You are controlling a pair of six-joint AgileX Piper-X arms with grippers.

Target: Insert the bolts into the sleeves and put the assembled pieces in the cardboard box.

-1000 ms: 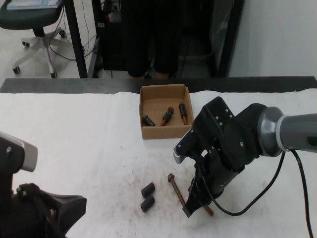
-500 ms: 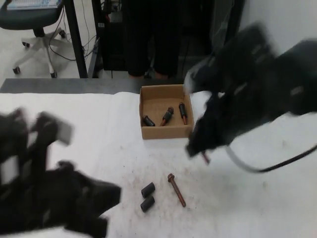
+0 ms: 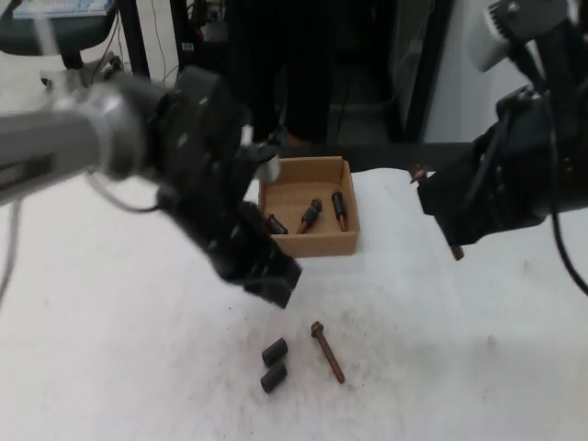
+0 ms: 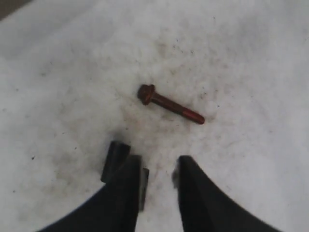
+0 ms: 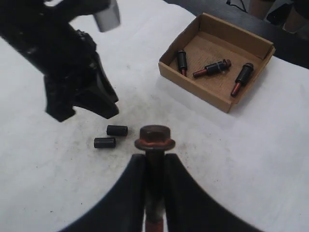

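The high view looks forward and down over the bench (image 3: 110, 367) from behind. The left wrist camera faces down, close above the sleeves (image 4: 115, 157). The right wrist camera sits farther back, sharing the sleeves and cardboard box (image 5: 193, 89) with the high view.

A stained white cloth (image 3: 110, 349) lies spread, with an office chair (image 3: 41, 28) standing beyond it.

White bench (image 3: 110, 349): cardboard box (image 3: 308, 245), sleeves (image 3: 274, 351), bolt (image 3: 328, 353)
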